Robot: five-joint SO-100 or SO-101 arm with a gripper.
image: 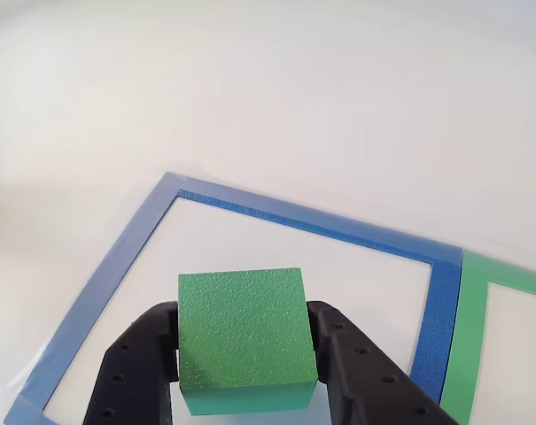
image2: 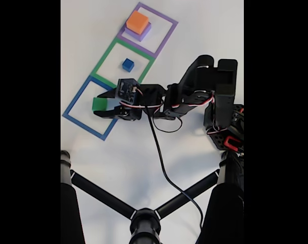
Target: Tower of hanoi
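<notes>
Between the two black fingers [image: 139, 372] sits the green block [image: 243, 335], square to them, its side faces flush against both, so the gripper [image2: 99, 103] looks clamped on it. Whether it rests on the table or hangs just above cannot be told. It lies inside the blue frame [image2: 75, 104]. Beyond, the blue cube [image2: 128, 64] sits in the green frame [image2: 106, 53], and the orange block [image2: 137, 22] tops the purple block [image2: 142, 34] in the purple frame [image2: 164, 19].

The green block [image: 245, 332] is clamped between the black fingers [image: 139, 372] of the gripper [image: 246, 376], above the blue frame [image: 250, 211]; a green frame [image: 467, 328] adjoins at right.
</notes>
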